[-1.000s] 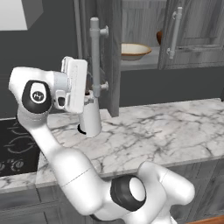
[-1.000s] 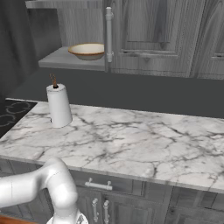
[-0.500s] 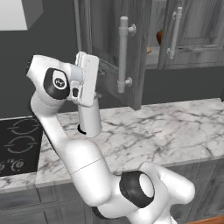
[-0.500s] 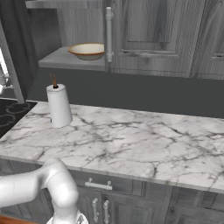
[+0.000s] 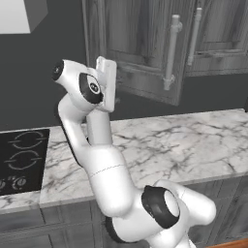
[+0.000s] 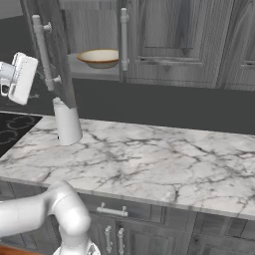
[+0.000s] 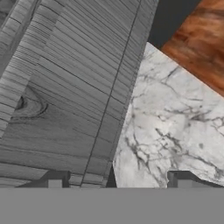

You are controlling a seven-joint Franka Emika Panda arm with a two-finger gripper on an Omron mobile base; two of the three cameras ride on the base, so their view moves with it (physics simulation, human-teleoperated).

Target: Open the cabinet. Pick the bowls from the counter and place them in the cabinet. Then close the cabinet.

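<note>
Currently, the cabinet (image 6: 55, 64) door is swung partly open; the cream bowl (image 6: 99, 57) is shelved at 12 o'clock. The end effector (image 7: 116, 183) fingertips stand wide, empty. Closing remains.

Grey wood-grain cabinet (image 6: 164, 40), silver handles (image 6: 124, 42), veined marble counter (image 6: 149, 159).

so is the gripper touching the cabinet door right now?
Cannot tell. In the hand view the finger tips sit right against the cabinet door, but neither contact nor a gap shows plainly; the right base view is no clearer.
</note>
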